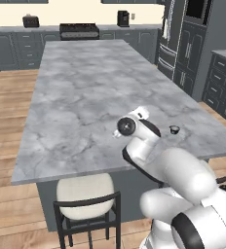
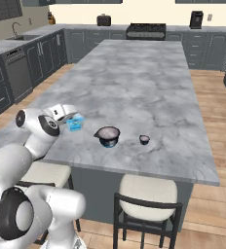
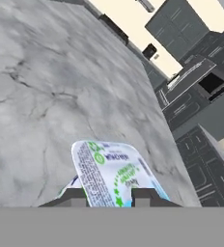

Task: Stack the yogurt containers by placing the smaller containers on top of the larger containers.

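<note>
Marble island [image 2: 134,73] lies bare beyond the light-blue pack [image 2: 76,122], near its front edge, pinched by the hand [image 3: 109,198].

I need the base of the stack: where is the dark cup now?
In the right base view the dark cup stands near the island's front edge, between the light-blue pack on its left and the tiny piece on its right.

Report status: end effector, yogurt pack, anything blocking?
End effector astride light-blue pack, closure unconfirmed. Pack on island counter, not stacked. Dark cup beside it, nothing between.
</note>
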